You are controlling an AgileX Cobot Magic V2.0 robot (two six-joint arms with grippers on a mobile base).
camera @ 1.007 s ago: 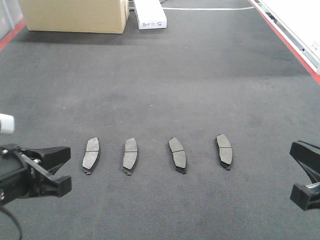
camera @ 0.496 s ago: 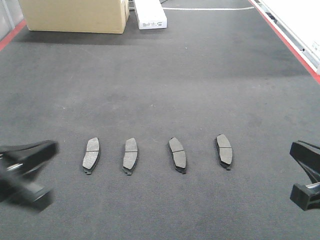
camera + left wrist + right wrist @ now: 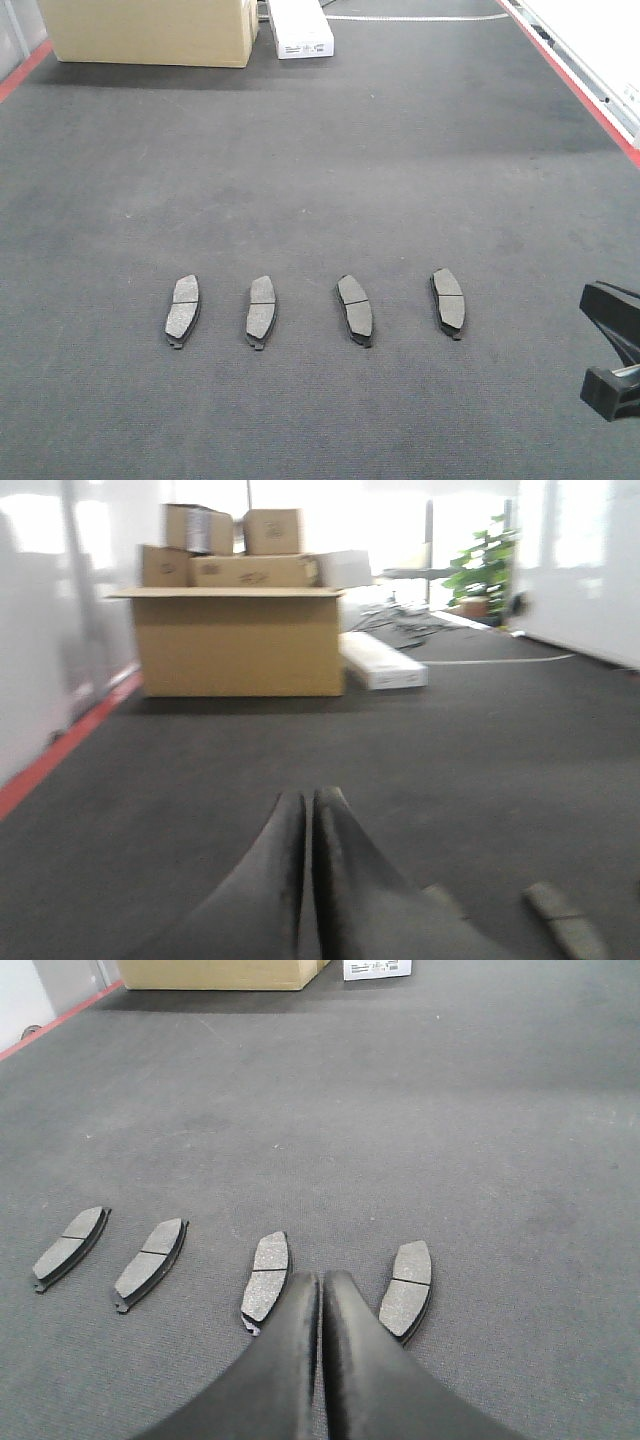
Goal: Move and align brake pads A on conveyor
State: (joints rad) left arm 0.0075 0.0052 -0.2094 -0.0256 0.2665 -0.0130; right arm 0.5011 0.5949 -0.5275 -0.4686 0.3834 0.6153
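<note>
Looking past the pads, you have a large open cardboard box at the far left of the conveyor, with a flat white box just beside it on its right. In the left wrist view smaller cartons sit on top of the big box, though blur hides whether anything lies inside it. A red strip runs along the belt's right edge and another along the left.

Your four brake pads lie flat in a row across the near belt, apart from one another, nothing on or over them.

Your left gripper has its jaws clenched together on nothing. Your right gripper is likewise pressed closed and empty, hovering near the two right-hand pads.
</note>
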